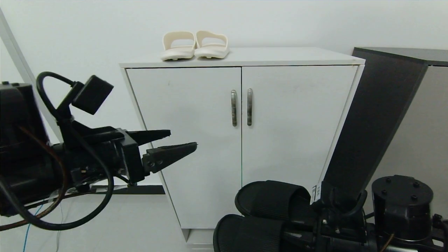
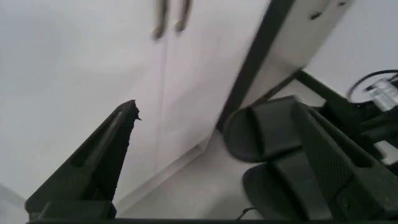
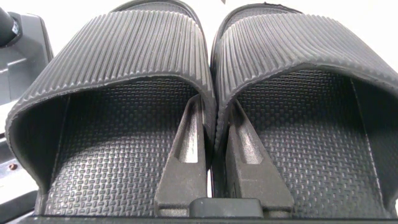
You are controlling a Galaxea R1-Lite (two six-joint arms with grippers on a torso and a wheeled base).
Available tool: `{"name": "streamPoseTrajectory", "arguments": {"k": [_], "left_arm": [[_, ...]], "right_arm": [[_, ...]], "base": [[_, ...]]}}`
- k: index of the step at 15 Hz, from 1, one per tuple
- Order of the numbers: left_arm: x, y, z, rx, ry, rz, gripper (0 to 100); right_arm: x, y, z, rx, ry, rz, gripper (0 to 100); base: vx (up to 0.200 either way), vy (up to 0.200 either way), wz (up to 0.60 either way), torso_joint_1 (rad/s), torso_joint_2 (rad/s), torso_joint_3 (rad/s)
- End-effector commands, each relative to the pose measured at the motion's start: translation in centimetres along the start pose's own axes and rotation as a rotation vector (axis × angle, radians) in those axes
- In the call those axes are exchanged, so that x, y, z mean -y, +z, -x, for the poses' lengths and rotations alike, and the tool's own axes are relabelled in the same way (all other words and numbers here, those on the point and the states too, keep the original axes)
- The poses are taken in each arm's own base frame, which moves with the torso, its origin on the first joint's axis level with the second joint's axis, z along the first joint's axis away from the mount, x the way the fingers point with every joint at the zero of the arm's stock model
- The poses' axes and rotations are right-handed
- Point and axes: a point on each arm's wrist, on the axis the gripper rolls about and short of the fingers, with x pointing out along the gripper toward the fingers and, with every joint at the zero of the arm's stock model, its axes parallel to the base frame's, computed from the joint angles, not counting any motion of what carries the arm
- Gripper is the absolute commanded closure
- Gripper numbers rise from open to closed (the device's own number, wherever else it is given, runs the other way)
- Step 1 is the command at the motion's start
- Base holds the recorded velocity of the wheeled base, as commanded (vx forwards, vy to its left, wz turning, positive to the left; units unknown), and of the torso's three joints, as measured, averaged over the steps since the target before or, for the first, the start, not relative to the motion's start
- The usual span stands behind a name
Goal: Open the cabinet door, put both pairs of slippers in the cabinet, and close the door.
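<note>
Right pincer [image 3: 214, 165] pinches black slippers [image 1: 269, 213] by their touching inner walls, low before the shut cabinet [image 1: 297, 56], left pincer [image 1: 182, 138] hangs spread in front of it, cream slippers [image 1: 195, 45] sit on top; likely risk: handles [image 1: 233, 107] sit so close a grab could snag both, or the right door [image 1: 287, 140] swinging out clips the held pair.

Dark furniture unit [image 1: 376, 119], 3 o'clock: black side panel, grey front, dark top, standing before white wall [image 1: 70, 35]. Black strip [image 1: 140, 189], 8 o'clock, along foot of wall, above pale floor [image 1: 133, 224]. White slanted bar [image 1: 15, 56], 10 o'clock.
</note>
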Motion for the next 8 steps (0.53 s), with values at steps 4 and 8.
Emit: {"name": "streamPoseTrajectory", "arguments": {"k": [4,8], "left_arm": [[0.5,0.9,-6.7,-0.039,-0.115,-0.002,0],[1.5,0.3,-9.5,-0.069,-0.105,-0.003,0]], "right_arm": [[0.0,0.0,0.2,0.003,-0.003,0.000,100],[0.1,-0.1,0.1,-0.003,-0.005,-0.002,100]], "base": [[0.000,0.000,0.00,0.000,0.00,0.000],[0.000,0.000,0.00,0.000,0.00,0.000]]}}
